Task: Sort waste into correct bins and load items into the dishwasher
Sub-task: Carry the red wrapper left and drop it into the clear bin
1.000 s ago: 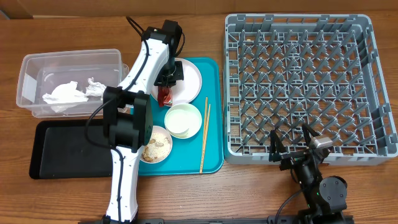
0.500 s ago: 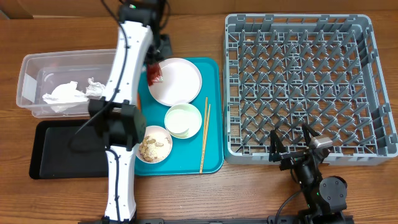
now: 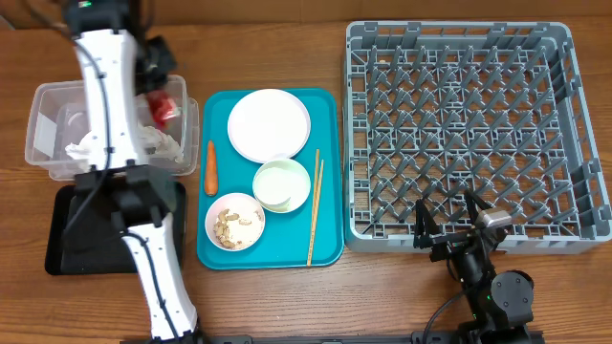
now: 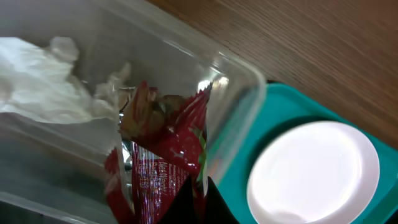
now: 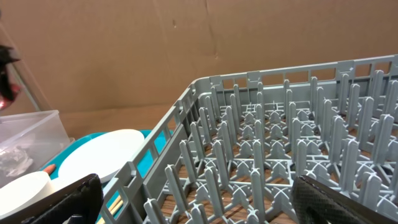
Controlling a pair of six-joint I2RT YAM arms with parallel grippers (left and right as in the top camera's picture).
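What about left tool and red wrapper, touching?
Touching. Left wrist view shows the red wrapper clamped by its lower end in the left tool, above the clear tub.

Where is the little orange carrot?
In the overhead view, the carrot lies at the left edge of the teal tray, beside the clear tub.

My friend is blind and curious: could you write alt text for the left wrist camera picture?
A crumpled red-and-silver wrapper hangs close to the camera above a clear tub holding white tissue. Beside the tub, a white plate sits on a teal tray.
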